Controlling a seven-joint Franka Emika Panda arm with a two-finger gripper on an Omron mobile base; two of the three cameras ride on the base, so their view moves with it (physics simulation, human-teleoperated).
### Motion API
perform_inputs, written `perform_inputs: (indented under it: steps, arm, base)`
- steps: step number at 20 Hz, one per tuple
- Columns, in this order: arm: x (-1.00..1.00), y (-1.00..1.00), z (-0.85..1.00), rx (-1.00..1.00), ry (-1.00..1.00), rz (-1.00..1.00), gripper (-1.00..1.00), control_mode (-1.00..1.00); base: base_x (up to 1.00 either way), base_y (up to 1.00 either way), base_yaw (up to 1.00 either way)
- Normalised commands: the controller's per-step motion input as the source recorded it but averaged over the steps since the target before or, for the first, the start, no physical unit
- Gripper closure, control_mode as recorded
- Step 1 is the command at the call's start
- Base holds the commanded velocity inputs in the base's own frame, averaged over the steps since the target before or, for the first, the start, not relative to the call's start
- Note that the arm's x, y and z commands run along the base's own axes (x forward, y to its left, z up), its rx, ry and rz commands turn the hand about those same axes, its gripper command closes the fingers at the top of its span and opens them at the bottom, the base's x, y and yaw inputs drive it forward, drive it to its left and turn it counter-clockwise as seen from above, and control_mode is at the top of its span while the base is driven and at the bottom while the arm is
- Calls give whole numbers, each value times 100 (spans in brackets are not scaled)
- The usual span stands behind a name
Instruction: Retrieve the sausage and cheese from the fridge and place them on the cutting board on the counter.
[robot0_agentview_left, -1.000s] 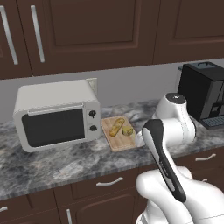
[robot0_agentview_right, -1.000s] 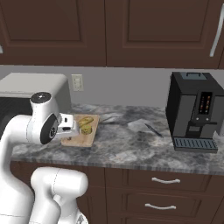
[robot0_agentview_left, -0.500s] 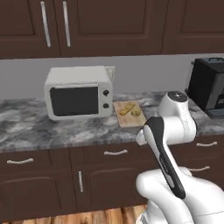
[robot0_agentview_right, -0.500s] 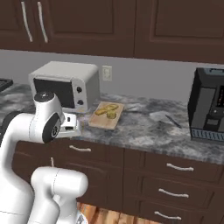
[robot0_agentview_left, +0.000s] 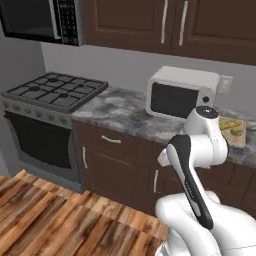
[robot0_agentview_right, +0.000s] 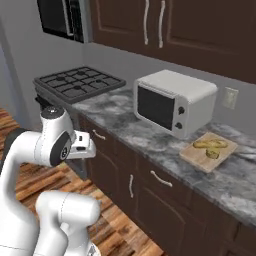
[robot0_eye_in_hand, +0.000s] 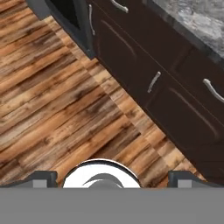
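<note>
The light tan cutting board (robot0_agentview_right: 195, 156) lies on the grey stone counter (robot0_agentview_right: 150, 135), right of a white microwave, with small yellow-green pieces on it. In the left base view the cutting board (robot0_agentview_left: 235, 142) sits at the far right edge, behind my arm. My gripper (robot0_eye_in_hand: 112, 177) hangs in front of the lower cabinets, pointing down at the wood floor. Its fingertips (robot0_eye_in_hand: 41, 177) stand wide apart, open, with nothing between them. The fridge, the sausage and the cheese are out of view.
A black gas stove (robot0_agentview_left: 55, 90) with an oven door (robot0_agentview_left: 42, 145) stands left of the counter (robot0_agentview_left: 120, 110). The white microwave (robot0_agentview_left: 182, 95) sits on the counter. Dark cabinets with silver handles (robot0_eye_in_hand: 166, 87) run below. Wood floor (robot0_eye_in_hand: 57, 100) lies open to the left.
The whole picture has shifted: the base has driven and turned left, so the stove and floor came into view and the microwave and board slid right. The gripper stays open.
</note>
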Motion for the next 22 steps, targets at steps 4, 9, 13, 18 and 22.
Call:
perform_inputs:
  steps: [4, 9, 13, 18, 22]
  arm:
    - [0, 0, 0, 0, 0, 0, -100, 100]
    - [0, 0, 0, 0, 0, 0, -100, 100]
    - [0, 0, 0, 0, 0, 0, -100, 100]
    - [0, 0, 0, 0, 0, 0, -100, 100]
    - [0, 0, 0, 0, 0, 0, -100, 100]
  base:
    - [28, 10, 72]
    - [82, 6, 57]
    - [100, 3, 35]
    - [100, 31, 13]
    - [100, 49, 21]
